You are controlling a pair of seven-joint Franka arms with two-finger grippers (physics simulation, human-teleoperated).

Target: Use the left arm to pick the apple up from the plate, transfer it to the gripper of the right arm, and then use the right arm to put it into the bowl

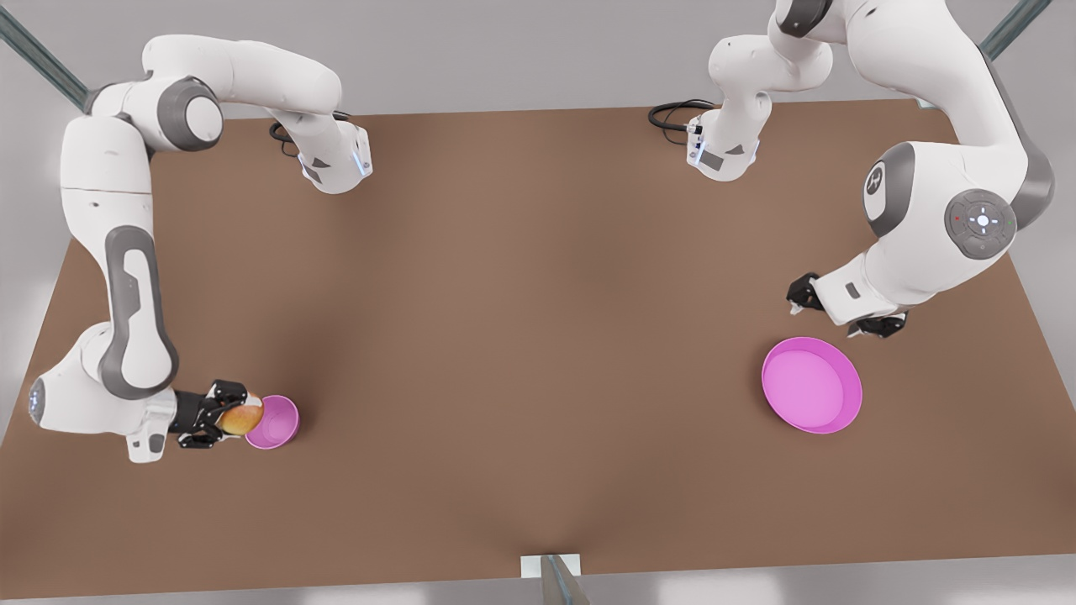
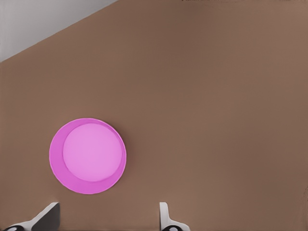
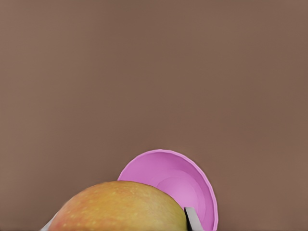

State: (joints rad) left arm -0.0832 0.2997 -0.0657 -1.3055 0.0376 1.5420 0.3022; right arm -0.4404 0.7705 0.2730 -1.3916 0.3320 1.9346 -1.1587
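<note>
A bare brown table (image 1: 521, 336) under a grey backdrop carries the wide pink plate (image 1: 812, 385) at the front view's right and the small pink bowl (image 1: 273, 422) at its left. The plate lies bare and the apple (image 1: 242, 417) sits clamped in the right pincer (image 1: 220, 417) just beside the bowl's rim, so pickup and handover look done and only the drop remains. The left pincer (image 1: 841, 313) waits near the plate, fingers spread and holding nothing.

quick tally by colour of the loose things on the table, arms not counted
pink: 2, the plate and the bowl
red-orange with yellow-green: 1, the apple, held in the right gripper beside the bowl
total: 3
The left gripper hangs open near the plate.
</note>
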